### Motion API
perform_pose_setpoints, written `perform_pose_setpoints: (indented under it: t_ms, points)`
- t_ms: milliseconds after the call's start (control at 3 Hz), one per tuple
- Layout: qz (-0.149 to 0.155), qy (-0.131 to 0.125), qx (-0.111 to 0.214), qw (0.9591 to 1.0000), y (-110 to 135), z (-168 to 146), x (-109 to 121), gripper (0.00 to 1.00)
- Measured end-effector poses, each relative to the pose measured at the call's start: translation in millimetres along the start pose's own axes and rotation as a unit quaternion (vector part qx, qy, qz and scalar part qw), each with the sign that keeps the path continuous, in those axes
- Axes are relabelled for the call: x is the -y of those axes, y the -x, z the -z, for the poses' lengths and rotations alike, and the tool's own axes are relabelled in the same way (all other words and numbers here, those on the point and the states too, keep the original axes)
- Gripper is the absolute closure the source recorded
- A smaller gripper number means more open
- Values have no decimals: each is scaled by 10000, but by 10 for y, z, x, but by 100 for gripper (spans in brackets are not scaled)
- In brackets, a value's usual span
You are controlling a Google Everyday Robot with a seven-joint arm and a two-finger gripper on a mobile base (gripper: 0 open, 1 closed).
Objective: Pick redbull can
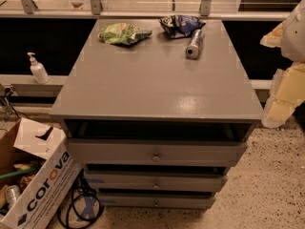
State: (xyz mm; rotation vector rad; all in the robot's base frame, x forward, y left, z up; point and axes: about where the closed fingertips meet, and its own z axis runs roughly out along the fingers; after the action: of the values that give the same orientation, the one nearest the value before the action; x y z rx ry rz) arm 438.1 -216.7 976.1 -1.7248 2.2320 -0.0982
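The redbull can is a slim silvery can lying on its side at the back right of the grey cabinet top, with its round end facing me. It lies just in front of a dark blue foil snack bag. My gripper shows as pale cream shapes at the right edge of the camera view, off the cabinet's right side and nearer to me than the can. It is well apart from the can and holds nothing that I can see.
A green snack bag lies at the back left of the cabinet top. The cabinet has three drawers below. A Corova cardboard box and cables stand on the floor at left. A pump bottle sits on a ledge at left.
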Motion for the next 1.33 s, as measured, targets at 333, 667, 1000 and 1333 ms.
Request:
perform_pose_setpoints:
  t_ms: [333, 667, 1000, 1333]
  points:
    - [0, -1, 0, 10000, 0, 0, 0, 0]
    - [77, -65, 32, 9999, 18, -43, 42, 0]
    - [386, -126, 189, 9990, 44, -286, 262, 0]
    - [995, -112, 438, 9940, 84, -628, 605, 0]
